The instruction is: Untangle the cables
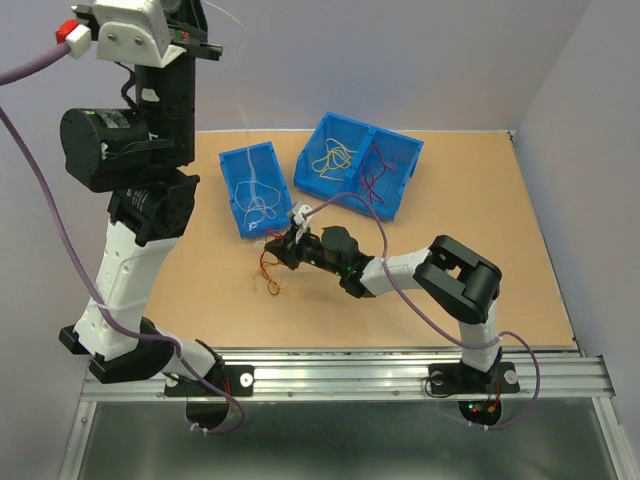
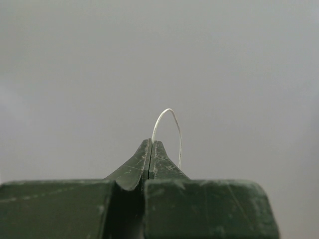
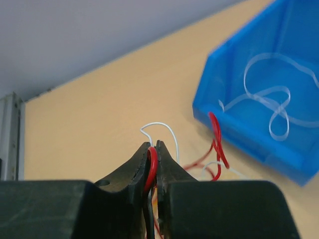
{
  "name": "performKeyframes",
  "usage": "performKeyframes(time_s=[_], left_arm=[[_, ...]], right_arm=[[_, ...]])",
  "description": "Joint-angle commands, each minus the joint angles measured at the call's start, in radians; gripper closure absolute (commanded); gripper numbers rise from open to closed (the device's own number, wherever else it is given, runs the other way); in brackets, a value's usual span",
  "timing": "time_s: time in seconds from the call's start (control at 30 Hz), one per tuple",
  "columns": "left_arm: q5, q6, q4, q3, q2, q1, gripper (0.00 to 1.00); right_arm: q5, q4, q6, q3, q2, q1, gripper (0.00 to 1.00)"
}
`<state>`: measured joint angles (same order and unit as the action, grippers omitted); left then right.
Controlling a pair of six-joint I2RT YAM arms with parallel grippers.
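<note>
Left pincer (image 2: 151, 143): fully closed on a thin white cable (image 2: 168, 109), which arches above the fingertips. The arm is raised high over the far-left part of the counter (image 1: 480, 230), and in the top view a faint white strand runs down from it toward the single blue bin (image 1: 232, 170). Right pincer (image 3: 152, 149): closed on a red cable (image 3: 152, 162) that shows between the two fingers. It is held low over the counter, just near of the single blue bin. A white loop (image 3: 160, 125) rises just beyond its fingertips, and a red loop (image 3: 217, 137) lies against the bin's corner. A small tangle of cables (image 1: 270, 272), red and orange-yellow, rests on the counter just near and left of the right pincer. The single blue bin holds curled white cables (image 1: 258, 205). The double blue bin (image 1: 400, 150) stands to its right, tilted. Its left compartment holds yellow cables (image 1: 332, 160) and its right compartment holds red cables (image 1: 378, 176).
</note>
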<state>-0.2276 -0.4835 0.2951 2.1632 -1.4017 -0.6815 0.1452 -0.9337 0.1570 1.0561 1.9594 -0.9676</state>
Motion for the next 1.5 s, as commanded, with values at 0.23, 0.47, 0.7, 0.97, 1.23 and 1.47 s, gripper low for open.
performKeyframes(time_s=[0.23,0.47,0.7,0.97,1.23,1.47], left_arm=[[-0.046,-0.153,0.322,-0.143,0.151,-0.004,1.0],[0.01,-0.132,0.325,-0.36,0.213,-0.004,1.0],[-0.064,-0.201,0.395,-0.497,0.205,-0.001,1.0],[-0.052,-0.149,0.435,-0.611,0.144,0.118,1.0],[0.025,-0.032,0.504,-0.696,0.093,0.286,1.0],[0.057,0.013,0.535,-0.735,0.083,0.326,1.0]], right_arm=[[-0.175,-0.134,0.079,-0.317,-0.016,0.006,1.0],[-0.243,-0.146,0.076,-0.484,-0.172,0.006,0.99],[-0.256,-0.145,0.076,-0.596,-0.35,0.006,0.99],[-0.269,-0.143,0.082,-0.7,-0.514,0.006,0.99],[-0.285,-0.126,0.073,-0.777,-0.648,0.006,0.99],[-0.305,-0.097,0.065,-0.789,-0.694,0.006,0.99]])
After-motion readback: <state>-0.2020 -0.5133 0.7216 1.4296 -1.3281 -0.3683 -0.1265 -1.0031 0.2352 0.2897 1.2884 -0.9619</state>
